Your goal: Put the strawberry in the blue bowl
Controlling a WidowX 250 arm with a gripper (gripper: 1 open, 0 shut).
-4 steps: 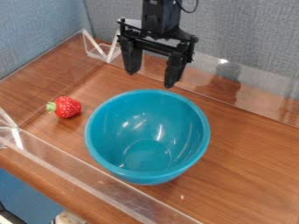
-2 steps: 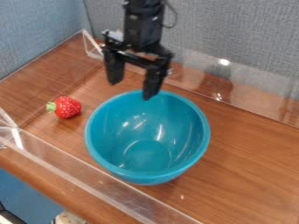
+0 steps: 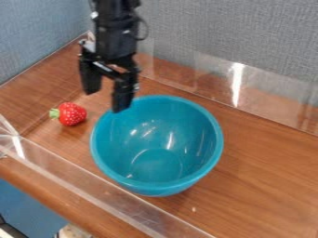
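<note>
The gripper (image 3: 107, 88) has been swinging left — jaws spread, apparently holding nothing, hanging above the blue bowl's (image 3: 156, 144) left rim. The strawberry (image 3: 71, 114) is lying on the table (image 3: 267, 172), left of the bowl.

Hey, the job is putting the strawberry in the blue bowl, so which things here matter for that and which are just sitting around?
Part of the job:
strawberry, on the table left of the bowl
blue bowl, empty
gripper, open, holding nothing

Just there:
wooden table
clear plastic barrier around the table
</note>
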